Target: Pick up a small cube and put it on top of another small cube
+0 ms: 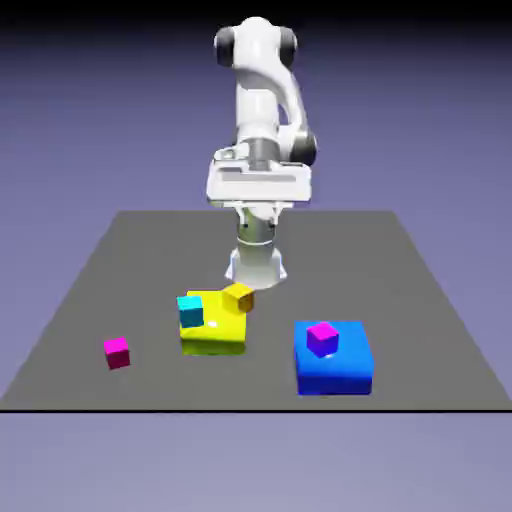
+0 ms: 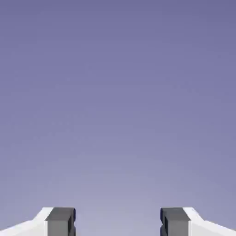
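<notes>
Small cubes show only in the exterior view. A magenta cube (image 1: 117, 352) lies alone on the table at the left. A cyan cube (image 1: 190, 311) and a tilted yellow-orange cube (image 1: 238, 297) rest on a large yellow block (image 1: 216, 334). A purple cube (image 1: 322, 338) sits on a large blue block (image 1: 334, 369). My gripper (image 2: 118, 223) is open, its grey fingertips (image 2: 61, 222) wide apart with nothing between them. In the hand view only the plain backdrop shows. The white hand (image 1: 258, 184) hangs high above the table, behind the blocks.
The grey table (image 1: 420, 300) ends in a front edge just below the blocks. The robot's base (image 1: 256, 262) stands right behind the yellow block.
</notes>
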Robot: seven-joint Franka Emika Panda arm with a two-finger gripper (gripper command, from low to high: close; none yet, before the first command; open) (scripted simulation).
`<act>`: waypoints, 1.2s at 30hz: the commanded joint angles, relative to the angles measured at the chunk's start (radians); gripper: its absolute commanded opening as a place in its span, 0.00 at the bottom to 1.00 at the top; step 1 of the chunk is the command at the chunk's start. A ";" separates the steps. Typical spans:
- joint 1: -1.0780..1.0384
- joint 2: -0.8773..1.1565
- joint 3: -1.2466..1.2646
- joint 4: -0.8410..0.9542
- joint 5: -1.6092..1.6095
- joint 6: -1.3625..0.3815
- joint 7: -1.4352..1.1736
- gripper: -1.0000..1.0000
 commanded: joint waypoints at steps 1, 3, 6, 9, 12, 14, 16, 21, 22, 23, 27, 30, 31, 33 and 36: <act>-0.036 0.028 0.012 0.012 0.020 -0.008 0.044 0.50; -0.108 0.085 0.036 0.037 0.060 -0.024 0.131 0.50; -0.216 0.170 0.072 0.074 0.119 -0.047 0.261 0.50; -0.325 0.255 0.108 0.111 0.179 -0.071 0.391 0.50; -0.433 0.339 0.144 0.148 0.239 -0.094 0.522 0.50; -0.505 0.396 0.168 0.172 0.279 -0.110 0.609 0.50; -0.577 0.453 0.192 0.197 0.318 -0.126 0.696 0.50; -0.757 0.594 0.252 0.259 0.418 -0.165 0.913 0.50; -0.793 0.622 0.264 0.271 0.438 -0.173 0.957 0.50; -0.829 0.651 0.276 0.283 0.458 -0.181 1.000 0.50; -0.974 0.764 0.325 0.333 0.537 -0.212 1.174 0.50; -1.082 0.849 0.361 0.370 0.597 -0.236 1.305 0.50; -1.104 0.866 0.368 0.377 0.609 -0.240 1.331 0.50; -1.101 0.902 0.372 0.389 0.613 -0.215 1.323 0.50; -1.092 1.011 0.383 0.425 0.624 -0.138 1.298 0.50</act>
